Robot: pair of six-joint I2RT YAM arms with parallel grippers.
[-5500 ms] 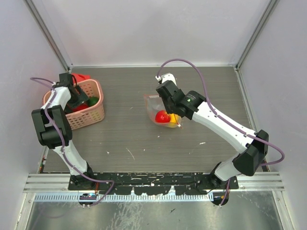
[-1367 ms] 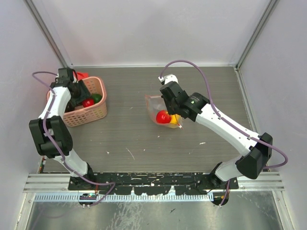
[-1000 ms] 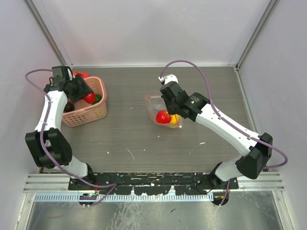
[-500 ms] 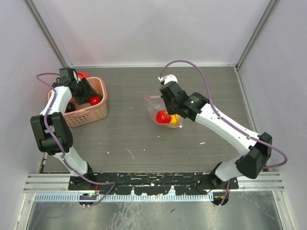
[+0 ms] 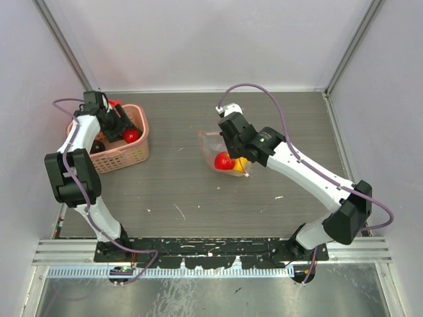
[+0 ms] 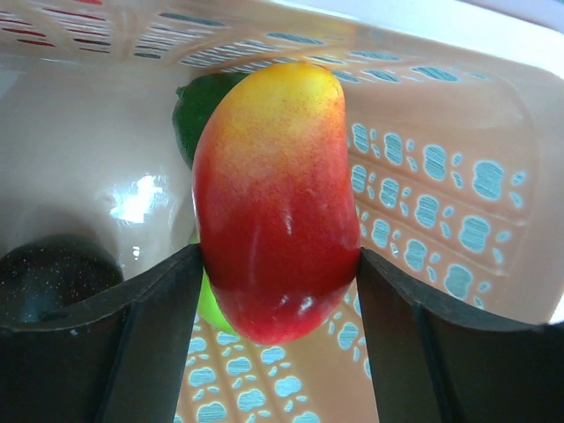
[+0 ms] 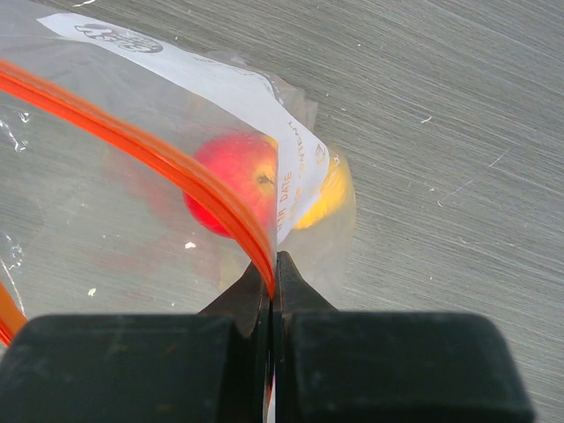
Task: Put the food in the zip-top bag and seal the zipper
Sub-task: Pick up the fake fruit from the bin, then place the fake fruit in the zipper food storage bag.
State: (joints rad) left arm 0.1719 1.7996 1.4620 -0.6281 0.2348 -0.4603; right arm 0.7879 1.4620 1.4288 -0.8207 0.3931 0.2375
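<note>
In the left wrist view a red-and-yellow mango [image 6: 278,194] stands between the fingers of my left gripper [image 6: 280,256], both of them against its sides, inside the pink basket [image 6: 441,203]. Green food [image 6: 198,106] and a dark piece [image 6: 44,273] lie behind it. From above, the mango [image 5: 131,135] shows red at the left gripper [image 5: 125,132]. My right gripper [image 7: 273,260] is shut on the orange zipper [image 7: 159,154] of the clear zip-top bag [image 7: 106,220]. A red apple [image 7: 231,181] and a yellow piece [image 7: 330,194] lie in the bag [image 5: 211,142].
The pink basket [image 5: 129,157] stands at the far left of the table, close to the left wall. A red object [image 5: 115,104] lies just behind it. The right arm reaches from the near right corner across to the table's middle.
The left gripper has shifted about inside the basket with the red mango, ending nearer its right side. The right gripper and the bag have stayed put.
</note>
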